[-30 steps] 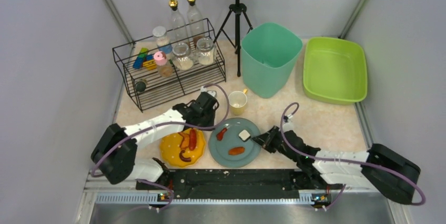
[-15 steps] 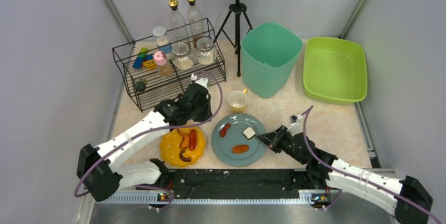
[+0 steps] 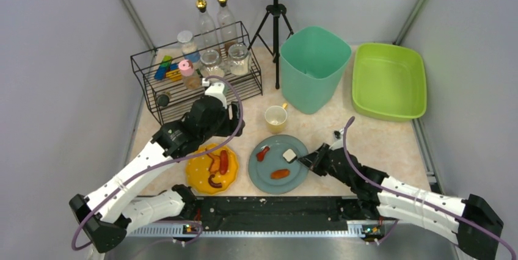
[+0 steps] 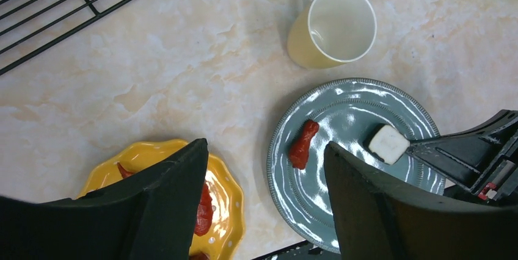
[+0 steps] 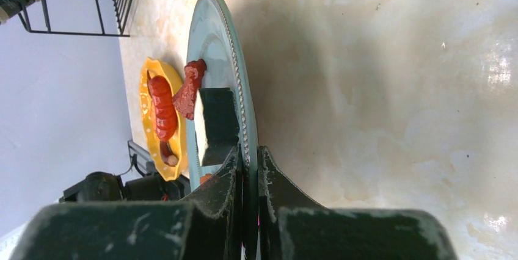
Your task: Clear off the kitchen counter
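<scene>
- Broadly, the surface (image 3: 385, 135) is a pale marbled top that runs from the black rail on the near side to the grey walls, and nearly everything below stands on it.
- A teal bin (image 3: 313, 68) stands at the far middle, with a lime-green tub (image 3: 388, 83) just to its right.
- A black wire rack (image 3: 177, 98) sits at the far left, carrying jars and bottles.
- A grey-blue plate (image 3: 272, 162) is held up off the surface at the middle of the near side. A yellow scalloped plate (image 3: 195, 176) lies just left of it, not touching it.
- My left pincer (image 4: 266, 211) hangs above the strip of surface between the two plates, its jaws spread wide with nothing between them.
- My right pincer (image 5: 247, 156) reaches in from the right and is clamped tight on the right rim of the grey-blue plate, one finger on each face of the rim.
- A yellow mug (image 3: 276, 118) stands upright just beyond the grey-blue plate, its handle toward the teal bin.
- On the grey-blue plate lie a white cube (image 4: 388, 143) close to my right fingertips, a red scrap (image 4: 303, 144) on the left half and a small sausage (image 3: 280, 173) at the near side.
- Red sausages (image 3: 223, 162) lie on the yellow plate.
</scene>
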`<state>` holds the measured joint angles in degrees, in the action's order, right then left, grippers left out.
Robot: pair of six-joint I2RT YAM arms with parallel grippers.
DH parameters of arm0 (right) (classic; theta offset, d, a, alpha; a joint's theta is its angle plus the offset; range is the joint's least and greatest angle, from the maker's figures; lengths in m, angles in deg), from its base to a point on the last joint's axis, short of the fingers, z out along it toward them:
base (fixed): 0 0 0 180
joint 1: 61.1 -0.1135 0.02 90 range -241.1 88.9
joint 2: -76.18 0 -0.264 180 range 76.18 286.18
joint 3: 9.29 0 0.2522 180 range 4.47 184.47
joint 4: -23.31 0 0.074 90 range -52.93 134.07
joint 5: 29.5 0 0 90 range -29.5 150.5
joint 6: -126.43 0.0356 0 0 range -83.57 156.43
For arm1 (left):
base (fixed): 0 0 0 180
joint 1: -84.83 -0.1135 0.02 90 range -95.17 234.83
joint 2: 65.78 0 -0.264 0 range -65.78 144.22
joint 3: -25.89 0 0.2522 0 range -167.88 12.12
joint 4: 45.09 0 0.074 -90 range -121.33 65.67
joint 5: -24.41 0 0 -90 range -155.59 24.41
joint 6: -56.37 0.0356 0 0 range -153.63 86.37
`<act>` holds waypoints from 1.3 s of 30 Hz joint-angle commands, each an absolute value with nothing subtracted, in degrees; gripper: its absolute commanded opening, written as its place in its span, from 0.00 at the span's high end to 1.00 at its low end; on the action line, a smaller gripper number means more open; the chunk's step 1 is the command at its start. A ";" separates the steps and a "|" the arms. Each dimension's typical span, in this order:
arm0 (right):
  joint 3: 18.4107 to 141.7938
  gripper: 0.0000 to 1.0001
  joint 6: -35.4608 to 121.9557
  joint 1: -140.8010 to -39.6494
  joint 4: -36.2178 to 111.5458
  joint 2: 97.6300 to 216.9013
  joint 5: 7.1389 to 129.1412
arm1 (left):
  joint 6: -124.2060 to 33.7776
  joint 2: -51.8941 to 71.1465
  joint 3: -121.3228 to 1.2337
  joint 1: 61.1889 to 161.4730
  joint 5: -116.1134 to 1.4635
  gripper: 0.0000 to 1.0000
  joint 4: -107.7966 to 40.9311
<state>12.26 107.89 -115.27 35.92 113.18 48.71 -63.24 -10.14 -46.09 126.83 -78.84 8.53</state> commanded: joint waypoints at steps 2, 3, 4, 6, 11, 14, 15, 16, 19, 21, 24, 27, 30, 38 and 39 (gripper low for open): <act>17.91 1.00 110.61 -114.54 21.64 112.47 48.46 | -62.28 -12.51 -46.07 126.84 -80.88 0.25 8.88; 17.65 1.00 110.74 -114.42 21.08 112.40 48.47 | -62.33 -12.65 -45.73 126.84 -80.90 0.25 8.70; 17.61 1.00 110.93 -114.41 20.74 112.40 48.46 | -62.41 -12.73 -45.45 126.84 -80.72 0.25 8.52; 17.55 1.00 110.96 -114.41 19.58 112.44 48.60 | -62.54 -12.62 -44.98 126.84 -80.35 0.25 8.25; 19.82 1.00 109.72 -114.38 18.72 112.84 49.09 | -62.65 -12.86 -44.57 126.84 -80.22 0.24 8.03; 22.92 1.00 108.28 -114.36 19.41 113.11 49.11 | -62.72 -13.32 -44.56 126.84 -80.37 0.17 8.08; 24.28 1.00 107.77 -114.41 19.94 113.28 49.14 | -62.73 -13.45 -44.56 126.84 -80.42 0.16 8.13; 25.53 1.00 107.36 -114.37 20.56 113.73 49.03 | -62.73 -13.54 -44.61 126.84 -80.46 0.14 8.16; 29.25 1.00 106.60 -114.44 21.62 115.34 49.06 | -62.86 -13.94 -44.82 126.84 -80.60 0.12 8.38; 31.47 1.00 106.56 -114.28 21.89 116.68 49.09 | -62.97 -14.13 -44.98 126.84 -80.49 0.05 8.40; 34.15 1.00 106.54 -113.55 21.86 118.48 48.95 | -63.06 -14.48 -45.09 126.84 -80.40 0.04 8.60; 36.79 1.00 106.25 -111.82 22.22 119.39 48.63 | -62.99 -15.08 -45.30 126.84 -80.65 0.04 8.86; 39.84 1.00 105.51 -108.23 22.83 120.34 49.78 | -62.99 -15.75 -45.72 126.84 -80.48 0.03 9.17; 46.96 1.00 106.36 -98.08 23.29 124.42 55.44 | -63.17 -17.96 -47.61 126.84 -79.55 0.01 10.62; 47.80 1.00 106.92 -96.89 23.06 125.21 56.41 | -63.11 -17.98 -47.86 126.84 -79.54 0.01 10.86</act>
